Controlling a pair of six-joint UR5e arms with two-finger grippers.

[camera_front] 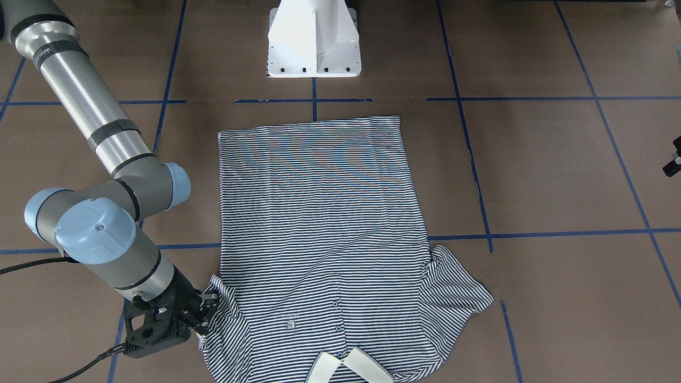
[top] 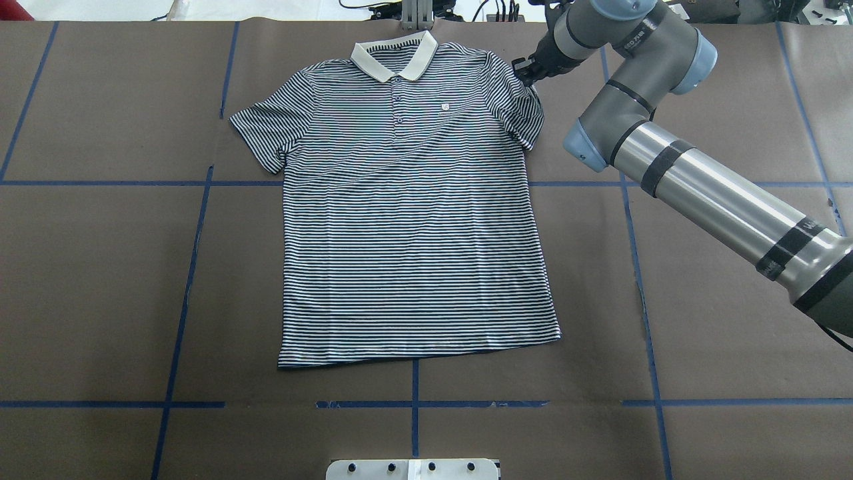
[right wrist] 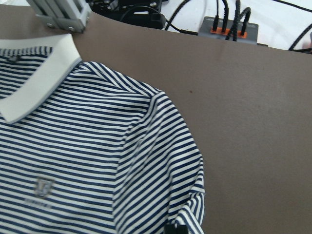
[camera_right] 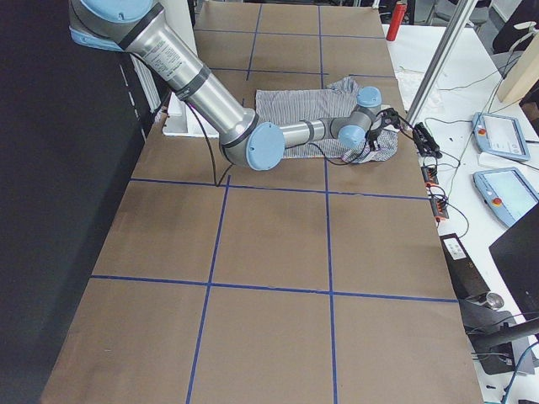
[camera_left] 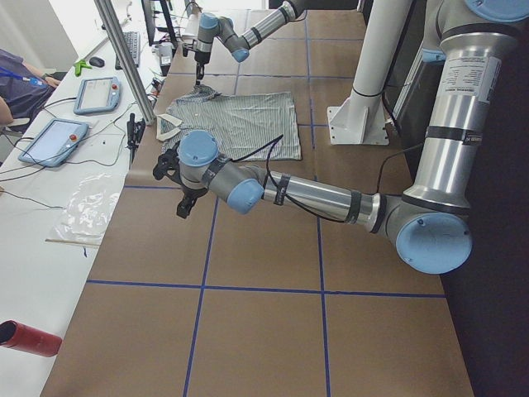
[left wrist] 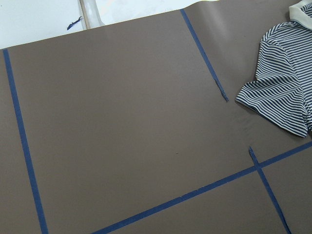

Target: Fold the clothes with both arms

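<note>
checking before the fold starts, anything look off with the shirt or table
Little. The shirt lies flat and face up, but sits slightly skewed to the tape grid. Only the sleeve by the right gripper is rumpled, its hem curled up.

The collar point(camera_front: 324, 369) runs off the front view's bottom edge.

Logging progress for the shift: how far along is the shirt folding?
Done: the polo shirt lies flat, front up; no fold made. In hand: the right gripper sits at the edge of one sleeve, grip unclear; the left gripper is off the shirt. Remaining: every fold.
</note>
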